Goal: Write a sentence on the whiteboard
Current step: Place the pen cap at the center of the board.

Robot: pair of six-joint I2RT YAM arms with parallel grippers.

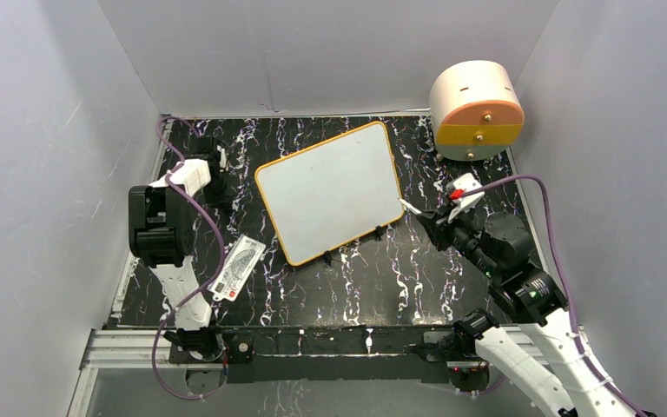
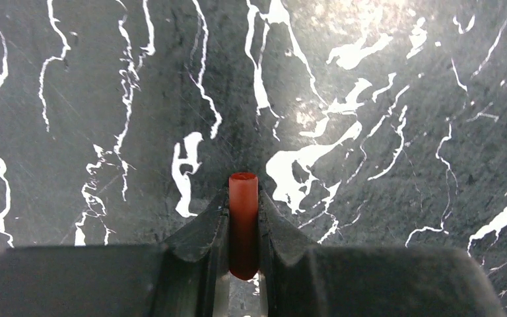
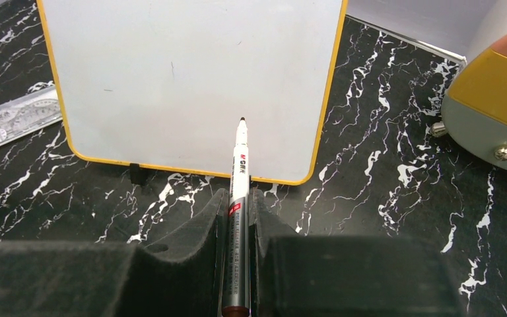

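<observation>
The whiteboard (image 1: 330, 191) lies mid-worktop (image 1: 382, 278) and is blank (bar faint specks), so the whole sentence is yet to be written. The right tool (image 3: 239, 198) pinches an uncapped marker (image 3: 240, 155), tip at the board's edge. The left tool (image 2: 243, 208) clamps a red cap (image 2: 243, 188).

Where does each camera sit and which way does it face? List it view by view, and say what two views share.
Top external: above and behind the arms, looking down on the tabletop and whiteboard; both arms show.
Left wrist: on the left arm, facing down at bare tabletop; the left gripper is shut on a red cap.
Right wrist: on the right arm, facing the whiteboard; the right gripper is shut on a marker.
Shared: top external and right wrist both show whiteboard, printed card and marker.
</observation>
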